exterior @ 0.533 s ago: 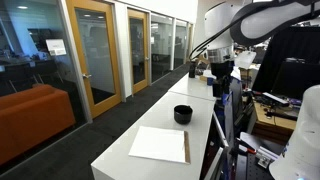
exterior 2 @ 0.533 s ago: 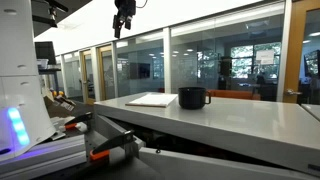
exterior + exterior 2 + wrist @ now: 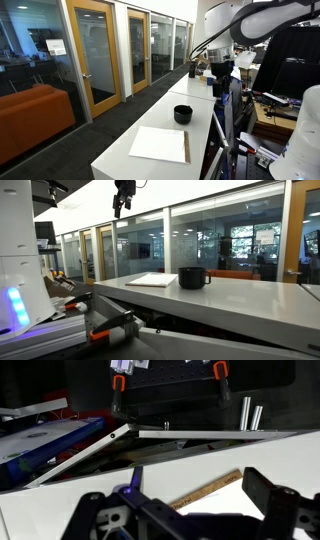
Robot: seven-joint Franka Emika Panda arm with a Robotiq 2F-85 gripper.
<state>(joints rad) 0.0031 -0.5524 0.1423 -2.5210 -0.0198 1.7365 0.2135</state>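
"Starting at the left, what do you see?"

"On my exterior feed, an orange sofa (image 3: 35,108) behind glass, then wood-framed glass doors (image 3: 95,55). Beside them the long white tabletop (image 3: 120,160) runs away from the camera."

"And on it?"

"At the near end a white sheet (image 3: 158,144) lies flat. A brown strip runs along its right edge. Just beyond the sheet a black mug (image 3: 182,114) stands upright, apart from it."

"Where are your jaws?"

"Further right, hanging from the white arm (image 3: 255,18), high above the tabletop and well clear of everything on it. In both exterior views they hang in the air with nothing under their tips. I can't tell exactly which thing they are over."

"Are they holding anything?"

"No. I have them spread as wide as they go, and the gap between them is bare. On my wrist feed, left to right, something blue (image 3: 45,445) lies off the tabletop's edge; I can't make out what it is. Then two clamps with orange tips (image 3: 118,382) sit along the top. One finger (image 3: 92,512) shows in each lower corner. The brown strip slants across the white surface between them, well below and untouched."
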